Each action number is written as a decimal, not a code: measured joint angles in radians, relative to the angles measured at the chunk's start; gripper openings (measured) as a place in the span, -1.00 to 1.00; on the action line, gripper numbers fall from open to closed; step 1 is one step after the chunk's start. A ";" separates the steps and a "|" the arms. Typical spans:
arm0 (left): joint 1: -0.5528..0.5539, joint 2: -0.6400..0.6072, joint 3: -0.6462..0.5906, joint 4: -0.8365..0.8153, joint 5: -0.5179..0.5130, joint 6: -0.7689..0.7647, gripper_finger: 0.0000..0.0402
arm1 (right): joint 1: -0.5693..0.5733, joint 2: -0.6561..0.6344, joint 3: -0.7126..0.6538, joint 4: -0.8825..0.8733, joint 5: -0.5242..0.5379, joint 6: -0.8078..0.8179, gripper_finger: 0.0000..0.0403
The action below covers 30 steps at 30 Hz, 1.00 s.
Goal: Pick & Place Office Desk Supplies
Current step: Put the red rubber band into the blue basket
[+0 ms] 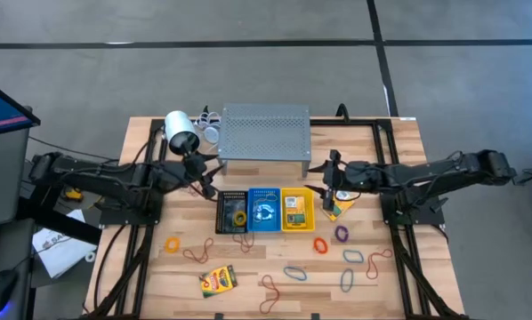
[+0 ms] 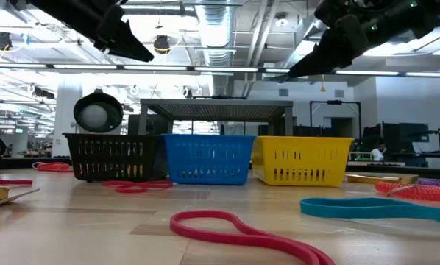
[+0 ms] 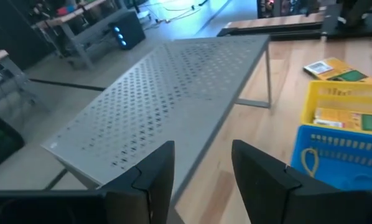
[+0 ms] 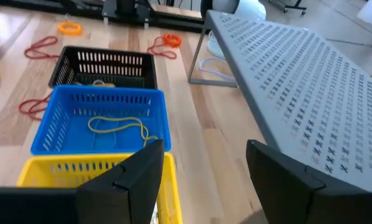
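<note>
Rubber bands lie flat on the near half of the table: orange [image 1: 172,244], purple [image 1: 341,234], green [image 1: 352,257], red-brown [image 1: 270,289]. One crayon box [image 1: 218,280] lies near the front edge, and another [image 1: 342,207] lies beside the yellow basket [image 1: 297,220]. A third crayon box [image 3: 344,118] lies inside that basket. A yellow band [image 4: 117,127] lies in the blue basket [image 1: 264,222]. My left gripper [image 1: 202,178] [image 3: 203,177] hovers open behind the black basket [image 1: 221,213]. My right gripper [image 1: 326,180] [image 4: 204,180] hovers open behind the yellow basket.
The grey perforated shelf [image 1: 264,133] stands at the far middle, just beyond both grippers. A white cylinder [image 1: 181,132] lies to its left. The three baskets stand in a row at the centre. A red band [image 2: 242,232] and a teal band [image 2: 382,210] lie near the front.
</note>
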 joint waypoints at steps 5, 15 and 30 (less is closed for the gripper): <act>0.020 0.000 0.000 0.027 0.001 0.052 -0.23 | -0.019 -0.047 0.000 -0.029 0.004 0.000 0.11; 0.039 0.000 0.000 0.035 0.002 0.107 -0.23 | -0.079 -0.110 0.000 -0.109 0.004 0.005 0.11; 0.050 0.000 0.000 -0.077 0.052 0.045 -0.23 | -0.072 -0.110 0.000 -0.130 -0.034 0.113 0.11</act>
